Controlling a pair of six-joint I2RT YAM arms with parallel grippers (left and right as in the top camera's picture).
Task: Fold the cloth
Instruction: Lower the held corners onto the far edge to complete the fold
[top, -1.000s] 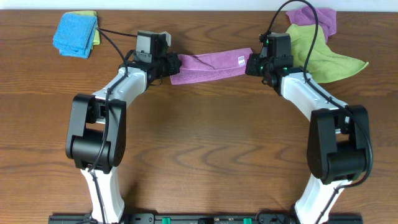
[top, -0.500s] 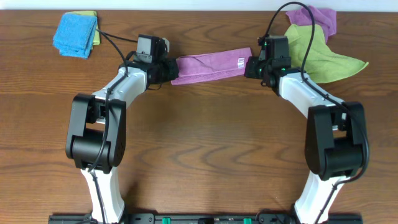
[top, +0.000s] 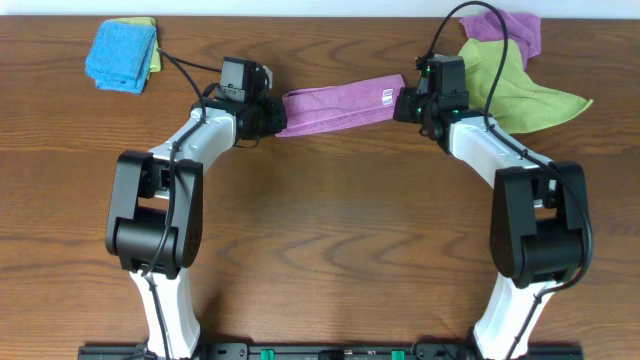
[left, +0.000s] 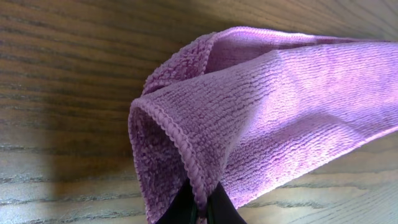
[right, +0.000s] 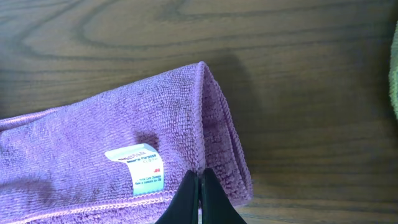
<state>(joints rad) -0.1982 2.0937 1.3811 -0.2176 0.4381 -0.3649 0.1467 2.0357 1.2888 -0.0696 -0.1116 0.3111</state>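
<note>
Brown wood-grain table in soft, even light

Open table in front; lime cloth beside right end effector.

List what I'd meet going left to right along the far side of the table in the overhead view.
Blue cloth → left end effector → tagged purple cloth → right end effector → green cloth.
</note>
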